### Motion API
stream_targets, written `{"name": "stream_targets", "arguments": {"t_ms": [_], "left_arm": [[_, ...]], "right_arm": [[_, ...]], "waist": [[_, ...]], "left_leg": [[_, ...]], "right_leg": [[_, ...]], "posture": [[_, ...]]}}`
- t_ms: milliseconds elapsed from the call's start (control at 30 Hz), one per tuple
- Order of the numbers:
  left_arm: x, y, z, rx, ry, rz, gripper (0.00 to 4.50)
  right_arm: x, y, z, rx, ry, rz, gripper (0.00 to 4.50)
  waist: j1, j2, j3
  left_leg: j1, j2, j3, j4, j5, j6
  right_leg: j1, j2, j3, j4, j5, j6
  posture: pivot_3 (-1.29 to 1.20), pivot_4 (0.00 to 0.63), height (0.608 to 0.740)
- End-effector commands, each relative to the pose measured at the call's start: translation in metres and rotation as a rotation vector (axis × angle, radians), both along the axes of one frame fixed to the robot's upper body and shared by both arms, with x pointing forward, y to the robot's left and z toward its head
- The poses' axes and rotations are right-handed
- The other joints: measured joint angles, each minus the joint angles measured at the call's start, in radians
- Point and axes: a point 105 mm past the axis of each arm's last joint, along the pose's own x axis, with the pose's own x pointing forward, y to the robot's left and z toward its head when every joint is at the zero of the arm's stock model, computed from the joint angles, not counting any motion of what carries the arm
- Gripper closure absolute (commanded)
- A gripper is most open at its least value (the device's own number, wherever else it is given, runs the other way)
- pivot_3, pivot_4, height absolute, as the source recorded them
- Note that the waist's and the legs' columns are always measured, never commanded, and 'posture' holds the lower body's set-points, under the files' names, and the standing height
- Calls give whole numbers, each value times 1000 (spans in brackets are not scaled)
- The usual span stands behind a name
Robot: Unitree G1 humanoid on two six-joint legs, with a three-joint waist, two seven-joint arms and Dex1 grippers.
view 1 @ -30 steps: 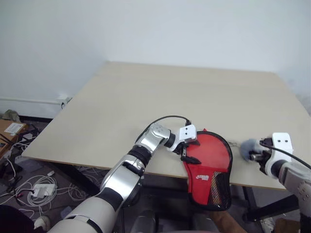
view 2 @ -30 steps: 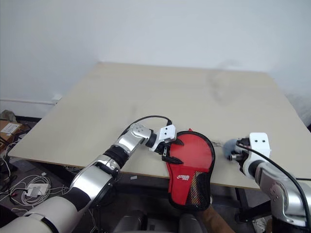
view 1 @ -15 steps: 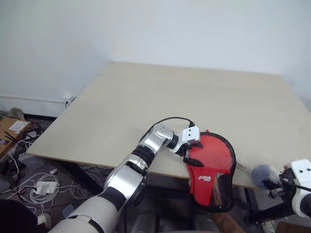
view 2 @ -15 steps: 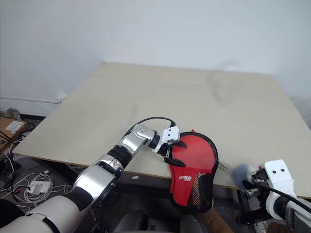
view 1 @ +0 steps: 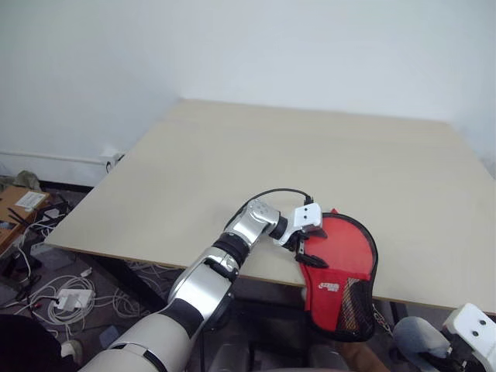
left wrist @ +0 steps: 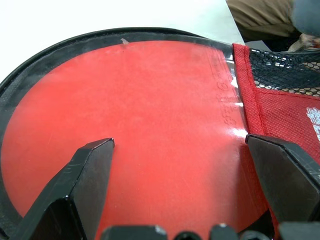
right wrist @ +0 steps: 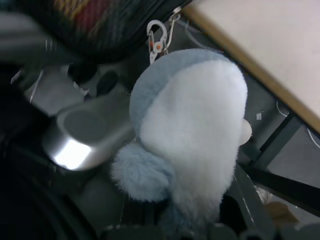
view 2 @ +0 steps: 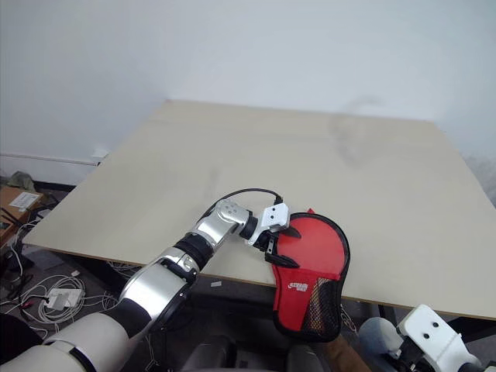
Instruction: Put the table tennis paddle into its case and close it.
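My left hand (view 1: pixel 301 246) is spread wide, its 2 black fingers (left wrist: pixel 85 185) standing well apart, 1 to each side, over the red face of the table tennis paddle (left wrist: pixel 125 130). The fingers grip nothing; whether their tips touch the plastic over it I cannot tell.

The paddle lies inside the case (view 1: pixel 341 275), its round red face showing through the clear plastic window with the case's black edging curving round it. The red fabric front with its black mesh and small white logo (view 1: pixel 331 287) covers the handle end. The case sits at the near edge of the desk (view 1: pixel 310 163): the round part rests on the pale top, while the mesh end hangs out past that edge. My left hand is at the side of the case farther from my right hand, just over the desk edge.

My right hand (view 1: pixel 465 341) is well apart from the case, off the desk and past its near edge, on the side where the mesh end hangs. Its fingers are drawn in close on a soft plush toy (right wrist: pixel 190 125), pale blue-grey with a white front, which fills the space between them. A small white clip (right wrist: pixel 155 37) hangs by the toy's top. The same grey plush (view 2: pixel 376 337) shows beside the white wrist block, past the desk edge.
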Motion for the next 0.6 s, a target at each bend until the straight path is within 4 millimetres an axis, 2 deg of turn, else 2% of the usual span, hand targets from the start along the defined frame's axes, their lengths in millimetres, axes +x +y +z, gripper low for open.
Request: {"name": "stream_targets", "arguments": {"t_ms": [33,233,400,600], "left_arm": [[-4,6,-14,64,32,-2,0],[-2,4,-13,59,29,13,0],[-3,1,-13,52,29,16,0],[-1,4,-14,55,26,31,0]], "right_arm": [[-8,5,2,-8,16,119,4120],[-24,38,-2,66,65,314,4121],[-38,50,-8,78,119,427,4122],[-36,80,1,213,24,573,4122]], "waist": [[1,0,0],[-1,-1,-1],[2,-2,-1],[2,-3,-1]], "left_leg": [[0,0,0,0,0,0],[0,0,0,1,-1,0],[0,0,0,1,-1,-1],[0,0,0,1,-1,-1]], "right_leg": [[0,0,0,0,0,0],[0,0,0,0,0,0],[1,0,-1,0,0,0],[1,0,-1,-1,0,0]], "posture": [[0,0,740],[0,0,740],[0,0,740],[0,0,740]]}}
